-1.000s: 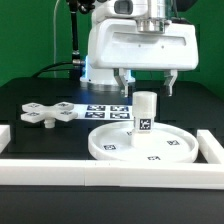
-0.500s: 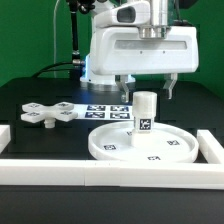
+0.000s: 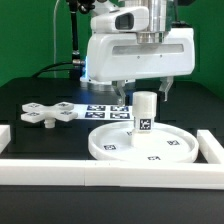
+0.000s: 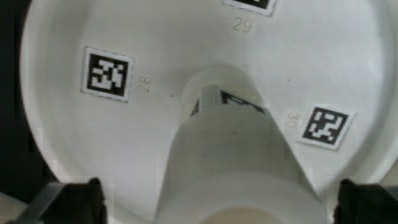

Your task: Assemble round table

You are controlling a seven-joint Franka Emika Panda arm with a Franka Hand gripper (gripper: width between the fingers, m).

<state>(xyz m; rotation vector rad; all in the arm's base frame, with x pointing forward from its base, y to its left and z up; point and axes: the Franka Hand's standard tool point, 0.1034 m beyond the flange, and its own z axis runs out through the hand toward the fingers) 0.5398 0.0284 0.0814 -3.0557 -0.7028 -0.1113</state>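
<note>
The large rimmed round disc (image 3: 143,144) lies flat on the black table. The short cylinder leg (image 3: 146,112) stands upright in its middle, a tag on its side. The cross-shaped base (image 3: 48,112) lies apart at the exterior view's left. My gripper (image 3: 143,93) is open just above the leg, its fingers (image 3: 122,90) apart on either side and clear of the leg's top. In the wrist view the leg (image 4: 240,150) rises toward the camera over the disc (image 4: 160,60), between the two dark fingertips (image 4: 75,200).
The marker board (image 3: 104,108) lies behind the disc. White border rails run along the front (image 3: 100,170) and at both sides. The arm's white body fills the space above the disc.
The gripper has come down a little toward the leg; the leg, disc and base have not moved.
</note>
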